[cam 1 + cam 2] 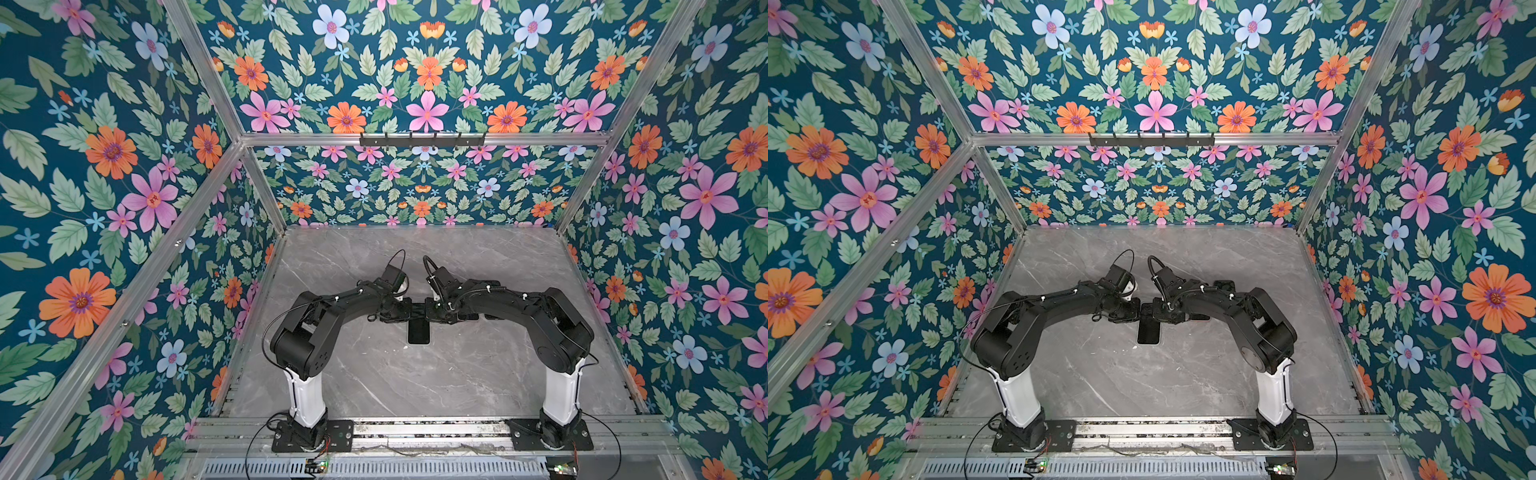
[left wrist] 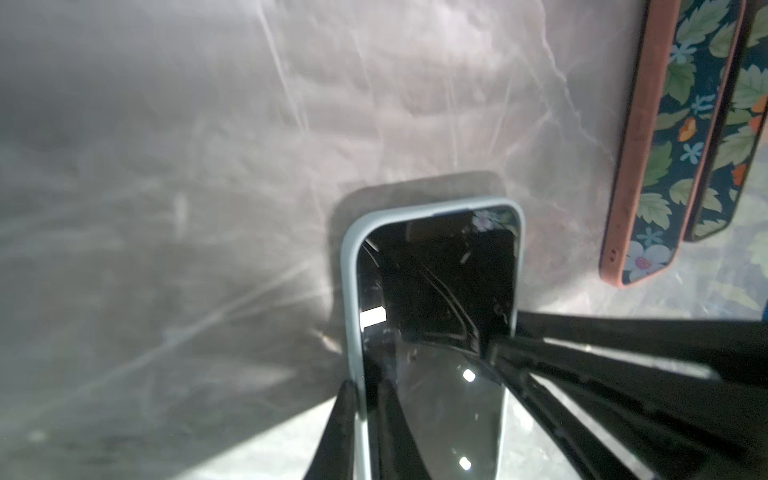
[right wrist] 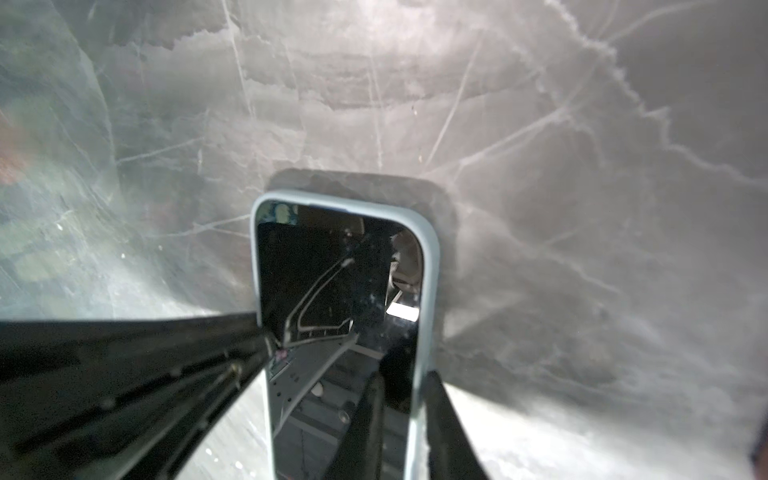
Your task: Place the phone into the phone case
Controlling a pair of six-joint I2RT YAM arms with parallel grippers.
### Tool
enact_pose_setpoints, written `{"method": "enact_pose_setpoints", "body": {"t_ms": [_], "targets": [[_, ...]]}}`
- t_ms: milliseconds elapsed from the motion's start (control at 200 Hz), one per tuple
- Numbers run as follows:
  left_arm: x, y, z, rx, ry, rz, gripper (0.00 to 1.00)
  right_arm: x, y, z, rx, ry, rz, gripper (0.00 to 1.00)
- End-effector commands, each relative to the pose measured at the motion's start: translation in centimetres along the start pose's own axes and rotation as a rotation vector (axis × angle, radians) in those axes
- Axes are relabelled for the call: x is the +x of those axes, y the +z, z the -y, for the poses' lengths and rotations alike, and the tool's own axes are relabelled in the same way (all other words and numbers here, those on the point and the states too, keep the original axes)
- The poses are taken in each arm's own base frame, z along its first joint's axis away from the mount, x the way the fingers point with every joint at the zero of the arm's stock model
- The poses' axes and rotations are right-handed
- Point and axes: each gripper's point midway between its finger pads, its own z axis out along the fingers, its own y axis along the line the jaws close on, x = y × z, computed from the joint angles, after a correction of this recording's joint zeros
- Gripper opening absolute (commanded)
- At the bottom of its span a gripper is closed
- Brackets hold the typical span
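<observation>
A black phone (image 1: 418, 330) (image 1: 1148, 330) lies screen up at the table's centre, set inside a pale blue-grey phone case (image 2: 351, 266) (image 3: 430, 266) whose rim frames the screen. My left gripper (image 1: 409, 309) (image 2: 365, 384) is shut on the case's left long edge, one finger outside the rim and one on the glass. My right gripper (image 1: 430, 309) (image 3: 405, 376) straddles the opposite long edge. Its outer finger rests against the rim. A small gap shows between its inner finger and the rim. Both arms hide the phone's far end in both top views.
The grey marble table (image 1: 374, 374) is bare in front of the phone. A pink phone case (image 2: 640, 166) with a glossy screen mirroring the floral wall lies to the right, with a second like it (image 2: 731, 124) beside it. Floral walls enclose three sides.
</observation>
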Motion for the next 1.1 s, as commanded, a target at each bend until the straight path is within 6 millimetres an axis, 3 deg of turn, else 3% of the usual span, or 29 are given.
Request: {"method": "enact_pose_setpoints", "body": {"t_ms": [0, 135, 275, 495, 755, 1095], "targets": [[0.8, -1.0, 0.3, 0.022, -0.023, -0.014, 0.16, 0.0, -1.4, -0.3, 0.015, -0.001, 0.013, 0.43], [0.8, -3.0, -1.1, 0.015, -0.061, 0.029, 0.25, 0.5, -2.6, 0.0, 0.104, 0.047, 0.045, 0.79], [1.5, -5.6, -2.9, -0.067, -0.089, 0.087, 0.48, 1.2, -3.2, -1.0, 0.186, -0.003, 0.073, 0.89], [2.8, -6.1, -4.2, -0.033, -0.137, 0.094, 0.69, 2.0, -2.2, -1.4, 0.307, -0.135, 0.035, 0.96], [3.5, -6.4, -6.5, -0.046, -0.186, 0.087, 0.90, 2.7, -0.8, -1.5, 0.317, -0.129, -0.006, 0.99], [4.0, -6.5, -7.7, -0.053, -0.216, 0.085, 0.93, 3.6, 1.9, -0.1, 0.385, -0.102, -0.066, 0.89]]}}
